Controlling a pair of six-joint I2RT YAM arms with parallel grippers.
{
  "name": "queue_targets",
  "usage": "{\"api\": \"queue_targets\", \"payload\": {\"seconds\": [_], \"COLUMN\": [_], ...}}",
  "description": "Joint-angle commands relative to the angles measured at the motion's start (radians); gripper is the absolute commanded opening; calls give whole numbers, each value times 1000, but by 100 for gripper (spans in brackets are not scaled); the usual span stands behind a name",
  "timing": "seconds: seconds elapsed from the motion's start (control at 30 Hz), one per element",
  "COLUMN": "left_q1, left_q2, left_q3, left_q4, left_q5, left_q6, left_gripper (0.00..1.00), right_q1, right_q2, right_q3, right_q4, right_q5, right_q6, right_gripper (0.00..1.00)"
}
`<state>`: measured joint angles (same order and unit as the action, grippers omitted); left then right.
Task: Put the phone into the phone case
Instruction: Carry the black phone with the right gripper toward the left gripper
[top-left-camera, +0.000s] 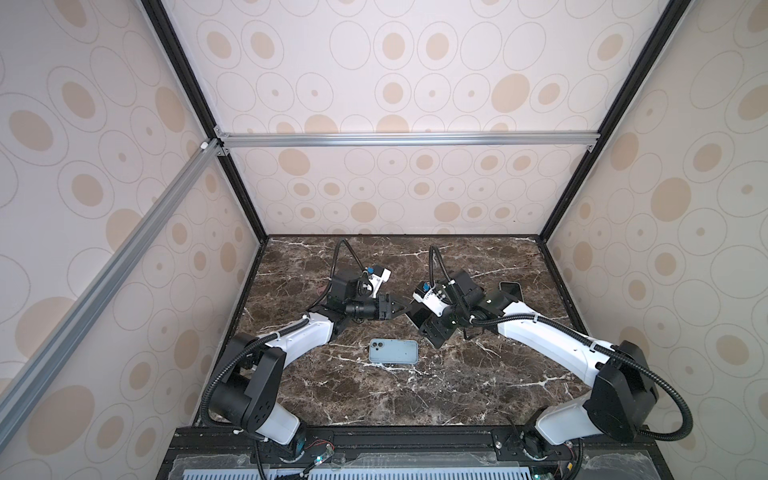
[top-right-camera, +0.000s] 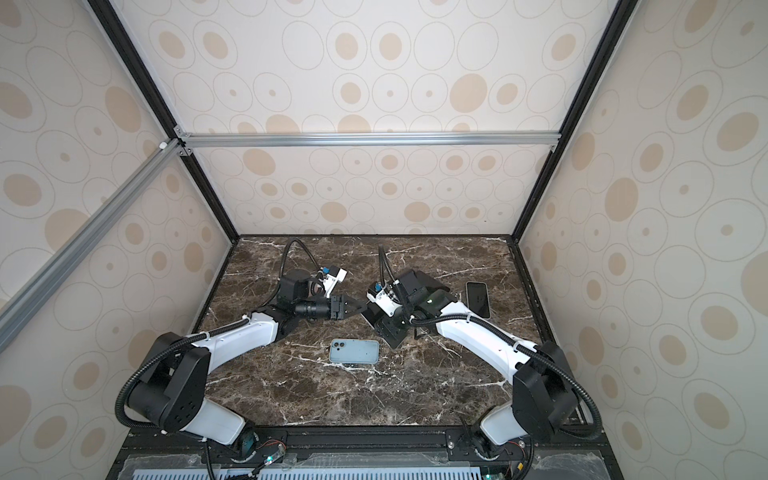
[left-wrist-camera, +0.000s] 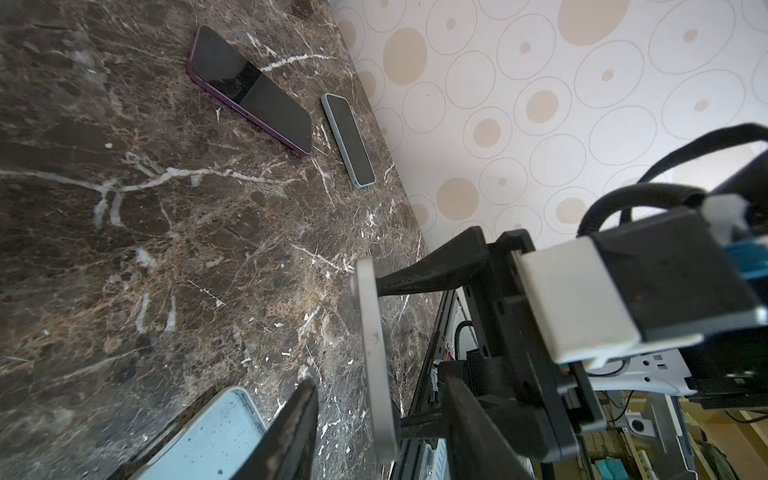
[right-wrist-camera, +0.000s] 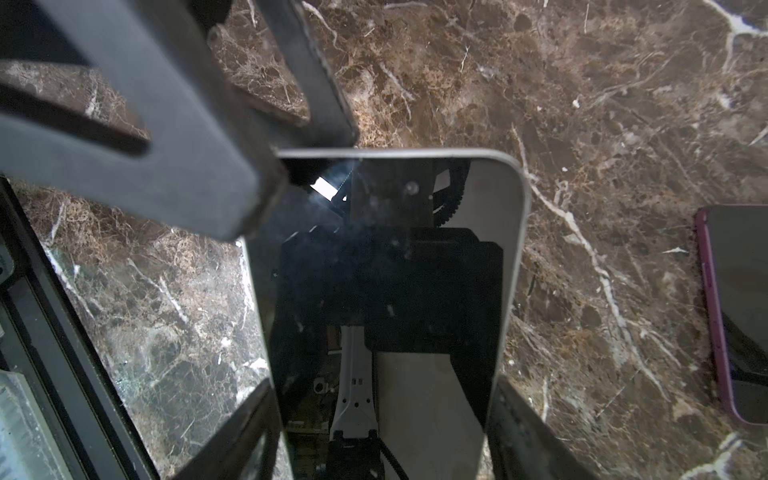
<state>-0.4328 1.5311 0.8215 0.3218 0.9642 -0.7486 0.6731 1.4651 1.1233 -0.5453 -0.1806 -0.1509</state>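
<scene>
Handover! Clamped across phone (right-wrist-camera: 386, 270) with right gripper (right-wrist-camera: 384, 415); left gripper (top-left-camera: 398, 309) fingers (right-wrist-camera: 187, 145) apart, straddling top edge. Close squarely before releasing; case (top-left-camera: 393, 351) down at six o'clock.

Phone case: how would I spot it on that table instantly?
Look at the marble table, at the front stretch between the two robot arms. The phone case lies flat there alone: pale blue with a camera cutout, unlike the dark-screened phones farther right.

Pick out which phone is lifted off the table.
The silver-edged phone, held in the right gripper; the purple phone and the blue-rimmed phone lie flat on the marble table.
</scene>
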Motion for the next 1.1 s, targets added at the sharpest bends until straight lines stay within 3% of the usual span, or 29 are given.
{"api": "queue_targets", "payload": {"seconds": [0.0, 0.4, 0.5, 0.57, 0.63, 0.7, 0.77, 0.87, 0.9, 1.07], "left_q1": [3, 3, 2, 2, 2, 2, 2, 3, 3, 5], "left_q2": [6, 8, 8, 6, 6, 5, 2, -14, -20, -66], "left_q3": [4, 1, 1, 0, -2, -4, -5, -14, -18, -33], "left_q4": [37, 39, 37, 39, 51, 68, 83, 120, 131, 149], "left_q5": [36, 50, 34, 23, 20, 17, 10, -11, -17, -83], "left_q6": [-18, -20, -19, -20, -27, -38, -45, -57, -59, -43], "left_gripper": [44, 16, 3, 1, 0, 0, 0, 0, 0, 0], "right_q1": [15, 47, 53, 54, 54, 53, 53, 54, 54, 45], "right_q2": [8, 49, 51, 45, 34, 18, -9, -66, -86, -170], "right_q3": [49, 99, 104, 99, 91, 78, 56, 6, -13, -84], "right_q4": [21, 23, 18, 14, 14, 17, 23, 51, 62, 79], "right_q5": [25, 117, 125, 134, 143, 154, 162, 173, 175, 132], "right_q6": [-24, -49, -57, -57, -56, -53, -47, -26, -19, 57], "right_gripper": [18, 19, 22, 26, 36, 53, 76, 95, 99, 100]}}
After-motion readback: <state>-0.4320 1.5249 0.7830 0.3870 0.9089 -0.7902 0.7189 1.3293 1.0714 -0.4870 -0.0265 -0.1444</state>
